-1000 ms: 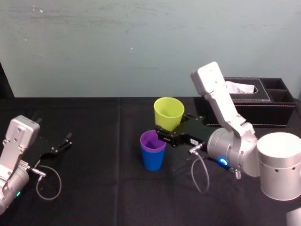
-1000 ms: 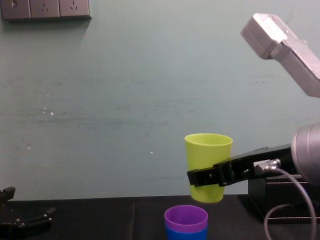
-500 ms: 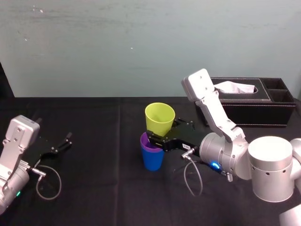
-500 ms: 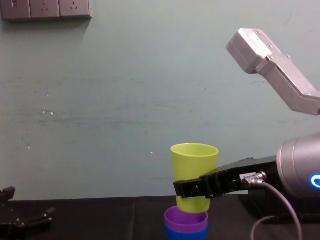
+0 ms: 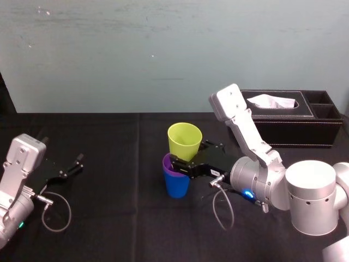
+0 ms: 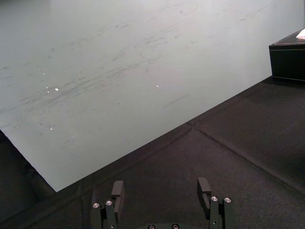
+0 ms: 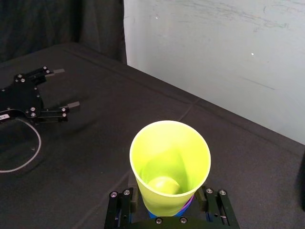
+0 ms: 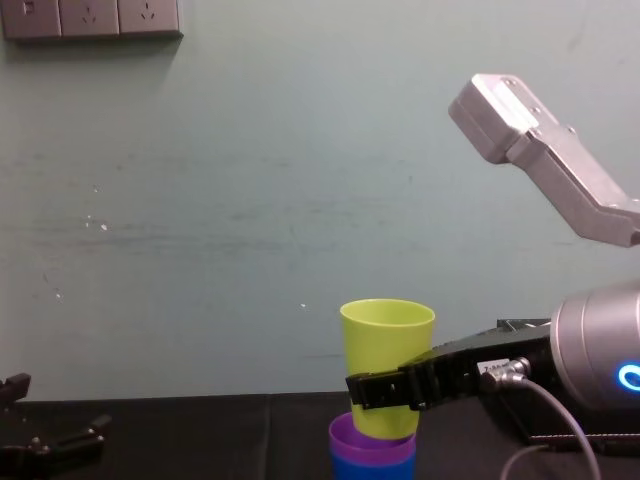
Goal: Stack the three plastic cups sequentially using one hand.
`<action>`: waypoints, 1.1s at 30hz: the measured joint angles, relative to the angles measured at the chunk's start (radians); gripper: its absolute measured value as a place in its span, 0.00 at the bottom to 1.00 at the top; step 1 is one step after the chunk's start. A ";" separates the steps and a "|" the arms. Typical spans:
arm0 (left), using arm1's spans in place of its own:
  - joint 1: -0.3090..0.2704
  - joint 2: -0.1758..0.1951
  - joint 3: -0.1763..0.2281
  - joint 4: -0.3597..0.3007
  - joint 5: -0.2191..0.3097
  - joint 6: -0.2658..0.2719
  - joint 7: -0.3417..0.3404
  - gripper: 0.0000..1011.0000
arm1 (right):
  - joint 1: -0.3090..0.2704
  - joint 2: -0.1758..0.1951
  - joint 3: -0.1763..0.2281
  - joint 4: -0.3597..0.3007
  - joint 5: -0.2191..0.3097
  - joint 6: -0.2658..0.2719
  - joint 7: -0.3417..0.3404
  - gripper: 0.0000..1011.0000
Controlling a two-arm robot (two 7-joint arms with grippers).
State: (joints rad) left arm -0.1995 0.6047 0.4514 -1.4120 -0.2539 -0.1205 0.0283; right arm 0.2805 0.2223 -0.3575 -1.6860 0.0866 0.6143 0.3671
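Two right jaws tight against the yellow-green cup (image 5: 184, 142)

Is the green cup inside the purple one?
Not yet: the green cup is just over the purple cup's mouth; the right gripper is shut on it. The left gripper rests open.

Smooth plastic yellow-green cup (image 5: 185, 140), matt black tablecloth (image 5: 109, 185)

The right gripper (image 7: 169, 211) clamps the green cup (image 7: 170, 164) low on its sides, upright, mouth open. Slivers of the purple cup (image 7: 187, 202) and blue cup (image 7: 153, 215) show beneath its base. Well apart on the black table (image 7: 105, 129) rests the left gripper (image 7: 64, 88), fingers spread, beside a cable loop (image 7: 21, 143).
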 joint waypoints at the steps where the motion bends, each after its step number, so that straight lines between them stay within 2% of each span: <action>1: 0.000 0.000 0.000 0.000 0.000 0.000 0.000 0.99 | 0.001 0.000 -0.001 0.002 0.001 -0.001 -0.001 0.69; 33: 0.000 0.000 0.000 0.000 0.000 0.000 0.000 0.99 | 0.017 0.010 -0.028 0.040 0.020 -0.021 -0.016 0.69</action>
State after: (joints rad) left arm -0.1995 0.6047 0.4514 -1.4120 -0.2539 -0.1205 0.0283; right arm 0.2978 0.2327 -0.3858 -1.6461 0.1065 0.5929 0.3509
